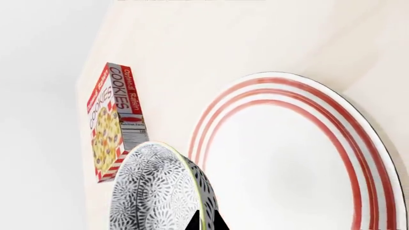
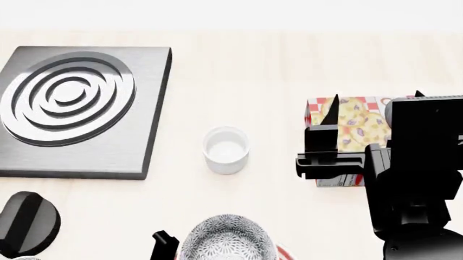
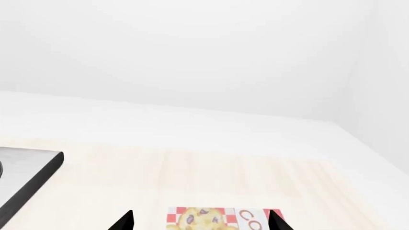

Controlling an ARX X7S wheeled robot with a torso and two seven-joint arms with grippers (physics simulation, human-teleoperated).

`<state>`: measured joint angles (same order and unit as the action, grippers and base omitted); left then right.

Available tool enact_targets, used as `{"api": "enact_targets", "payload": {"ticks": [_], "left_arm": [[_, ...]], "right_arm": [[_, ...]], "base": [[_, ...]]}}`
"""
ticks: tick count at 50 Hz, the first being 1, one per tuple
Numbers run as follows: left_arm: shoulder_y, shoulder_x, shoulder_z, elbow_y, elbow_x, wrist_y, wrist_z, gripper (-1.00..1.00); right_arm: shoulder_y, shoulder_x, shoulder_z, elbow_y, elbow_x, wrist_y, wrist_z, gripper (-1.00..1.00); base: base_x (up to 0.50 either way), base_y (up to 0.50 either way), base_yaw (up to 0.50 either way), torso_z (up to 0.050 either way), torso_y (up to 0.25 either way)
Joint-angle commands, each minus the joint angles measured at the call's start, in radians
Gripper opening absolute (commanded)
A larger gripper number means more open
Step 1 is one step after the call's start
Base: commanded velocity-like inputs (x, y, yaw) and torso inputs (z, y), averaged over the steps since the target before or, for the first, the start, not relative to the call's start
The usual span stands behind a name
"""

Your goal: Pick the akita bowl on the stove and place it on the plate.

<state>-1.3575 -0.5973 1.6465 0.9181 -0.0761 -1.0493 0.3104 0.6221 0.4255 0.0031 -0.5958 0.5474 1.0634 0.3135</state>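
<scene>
Left gripper point(image 1: 204, 223) shows only as two dark fingertips straddling the bowl point(image 1: 156, 191) rim, one inside and one outside; I judge it closed on the bowl. The bowl is in the left wrist view, just beside the plate point(image 1: 357, 143), apparently held above the tabletop point(image 1: 211, 43) for transfer. In the head view the bowl sits at the near edge, well clear of the stove point(image 2: 145, 157), whose rings are bare. The carry looks nearly complete; lowering onto the plate remains. Right gripper point(image 3: 201, 221) hangs idle above the cookie box point(image 3: 217, 218), fingers spread and holding nothing.

The bowl is small, deep and round, white with dense black floral speckling inside and out, and a pale rim.
</scene>
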Motion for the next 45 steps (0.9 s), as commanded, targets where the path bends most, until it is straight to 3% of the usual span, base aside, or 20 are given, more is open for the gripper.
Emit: {"api": "enact_targets", "payload": {"ticks": [1, 45], "left_arm": [[0.019, 0.009, 0.012, -0.003, 0.037, 0.003, -0.027, -1.0], [0.087, 0.023, 0.061, -0.055, 0.074, 0.039, -0.086, -1.0]], "right_arm": [[0.0, 0.002, -0.002, 0.001, 0.003, -0.002, 0.002, 1.0], [0.003, 0.009, -0.006, -0.001, 0.018, -0.001, 0.015, 1.0]], "base": [[0.0, 0.0, 0.0, 0.015, 0.0], [0.0, 0.0, 0.0, 0.0, 0.0]]}}
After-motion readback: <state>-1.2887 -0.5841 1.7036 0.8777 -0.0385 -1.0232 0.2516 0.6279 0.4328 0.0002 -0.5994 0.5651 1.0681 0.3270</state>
